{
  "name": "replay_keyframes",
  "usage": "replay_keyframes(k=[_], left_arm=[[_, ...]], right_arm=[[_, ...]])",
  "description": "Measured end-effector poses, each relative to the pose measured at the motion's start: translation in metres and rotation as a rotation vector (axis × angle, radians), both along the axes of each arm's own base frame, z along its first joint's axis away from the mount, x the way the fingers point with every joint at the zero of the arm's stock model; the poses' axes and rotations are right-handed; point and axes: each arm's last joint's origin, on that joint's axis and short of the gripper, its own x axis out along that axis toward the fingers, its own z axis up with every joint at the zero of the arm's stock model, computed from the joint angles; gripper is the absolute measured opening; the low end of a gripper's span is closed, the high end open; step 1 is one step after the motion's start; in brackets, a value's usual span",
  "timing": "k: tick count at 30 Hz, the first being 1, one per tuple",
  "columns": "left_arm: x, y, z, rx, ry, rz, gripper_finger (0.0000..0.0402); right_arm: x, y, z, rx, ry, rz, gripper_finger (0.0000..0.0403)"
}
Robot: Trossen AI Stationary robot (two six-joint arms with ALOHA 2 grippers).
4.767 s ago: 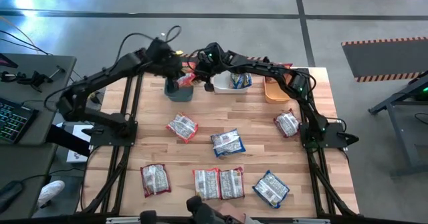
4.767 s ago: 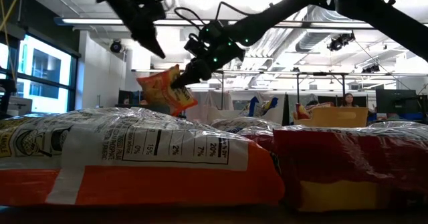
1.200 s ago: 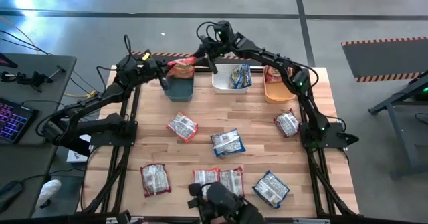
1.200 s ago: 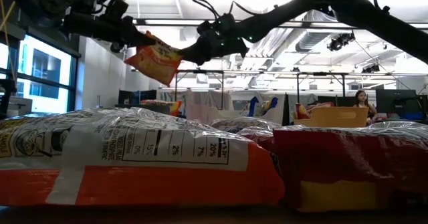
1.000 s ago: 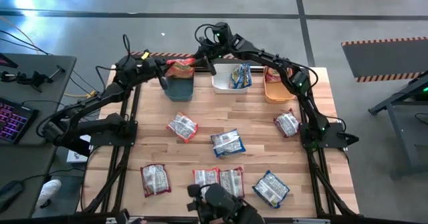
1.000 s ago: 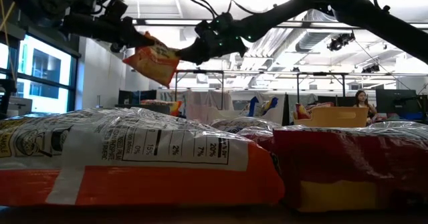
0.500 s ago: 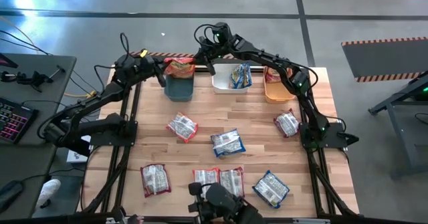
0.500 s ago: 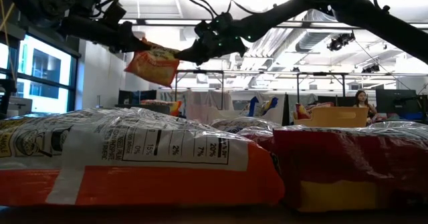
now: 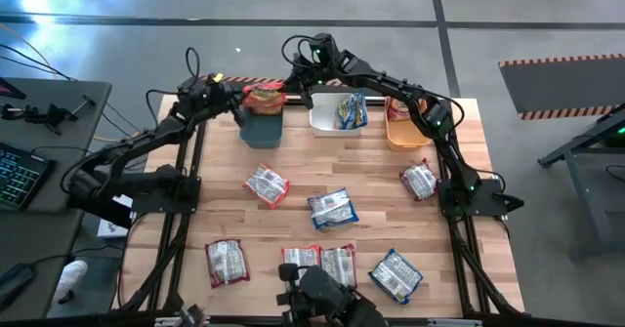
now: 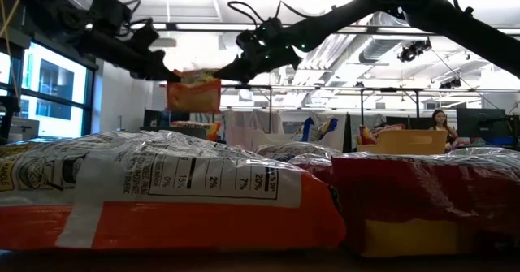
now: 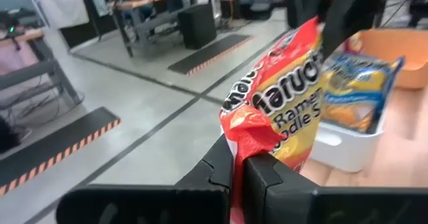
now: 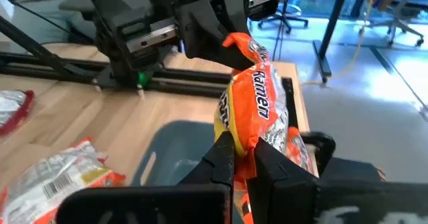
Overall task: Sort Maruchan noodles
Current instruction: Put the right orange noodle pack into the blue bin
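Orange packet (image 9: 264,99) held in the air over the teal bin (image 9: 262,127) at the far edge of the tabletop (image 9: 371,176). Both arms have hold of it at once.

Left gripper (image 9: 241,101): fingers (image 11: 235,167) pinched shut on a crumpled corner of the orange packet. Left wrist view reads "...aruc..." and "Ramen ...odle S..." in dark letters on the wrapper.

Right gripper (image 9: 290,85): fingers (image 12: 231,158) closed tight on the opposite edge of the same packet. Right wrist view reads "Ramen" down the orange face. Teal bin sits directly below.

Low view: packet hangs between the two grippers, face toward the camera, print not readable there.

White bin (image 9: 338,120): holds a blue packet (image 9: 350,110) standing on edge; lettering too blurred to read. Orange bin (image 9: 401,130) just beside it, toward the right arm's base.

Loose packets (image 9: 332,208) lie silvery back up across the tabletop, red, orange or blue trim at the ends. The nearest packet (image 10: 162,187) in the low view shows a nutrition panel with "0%", "15%", "2%", "7%", "20%".
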Motion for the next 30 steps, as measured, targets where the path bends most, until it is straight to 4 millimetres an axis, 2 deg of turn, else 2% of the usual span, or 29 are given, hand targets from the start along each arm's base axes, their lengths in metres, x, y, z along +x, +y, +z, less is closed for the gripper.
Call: replay_keyframes(k=[7, 12, 14, 22, 30], left_arm=[[0.005, 0.017, -0.017, -0.018, 0.026, 0.039, 0.0], [0.005, 0.022, -0.015, -0.035, 0.036, 0.102, 0.0], [0.005, 0.022, -0.013, -0.042, 0.042, 0.112, 0.0], [0.006, 0.024, -0.024, -0.132, 0.073, 0.127, 0.0], [0.007, 0.026, -0.031, -0.153, 0.09, 0.13, 0.0]], right_arm=[[0.001, 0.001, -0.009, 0.021, 0.056, -0.035, 0.0], [0.009, -0.004, -0.037, 0.105, 0.102, -0.066, 0.0], [0.01, -0.007, -0.043, 0.128, 0.11, -0.095, 0.0], [0.007, -0.016, -0.039, 0.163, 0.08, -0.159, 0.0], [0.007, -0.015, -0.042, 0.15, 0.102, -0.162, 0.0]])
